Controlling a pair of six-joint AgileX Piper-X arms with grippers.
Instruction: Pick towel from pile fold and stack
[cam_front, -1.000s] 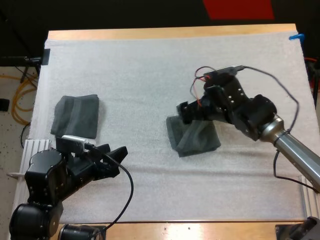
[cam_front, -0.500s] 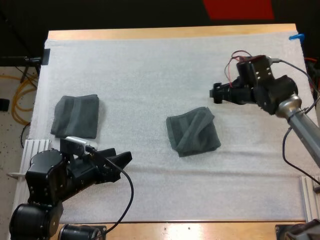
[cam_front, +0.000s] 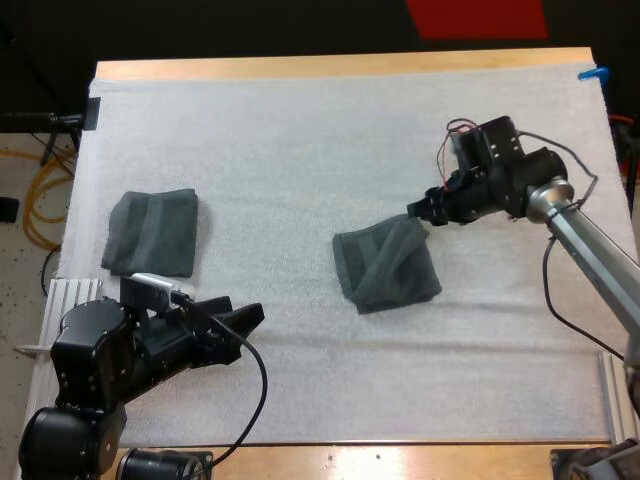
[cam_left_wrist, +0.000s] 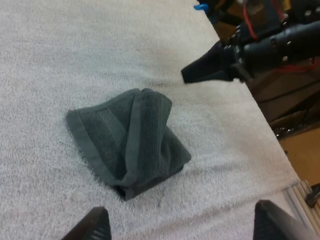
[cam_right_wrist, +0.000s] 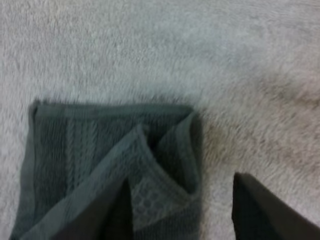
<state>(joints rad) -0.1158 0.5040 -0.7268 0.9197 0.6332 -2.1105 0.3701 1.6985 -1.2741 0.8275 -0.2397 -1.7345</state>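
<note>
A roughly folded dark grey-green towel (cam_front: 386, 265) (cam_left_wrist: 131, 140) (cam_right_wrist: 110, 160) lies in the middle of the white mat (cam_front: 300, 150), its top layers bunched and slanted. My right gripper (cam_front: 418, 212) (cam_right_wrist: 180, 210) hovers open at the towel's far right corner, one finger over the cloth and one over bare mat. A second towel (cam_front: 152, 232), folded flat, rests at the mat's left side. My left gripper (cam_front: 235, 325) (cam_left_wrist: 180, 225) is open near the front left, facing the middle towel from a distance.
The mat's right edge meets the table's edge beside the right arm. A white ribbed block (cam_front: 70, 295) sits at the table's left front. Open mat stretches behind and in front of the middle towel.
My right gripper pulled away from the middle towel to the far right, then came back down to its far right corner. The towel stayed put. The left arm barely moved.
</note>
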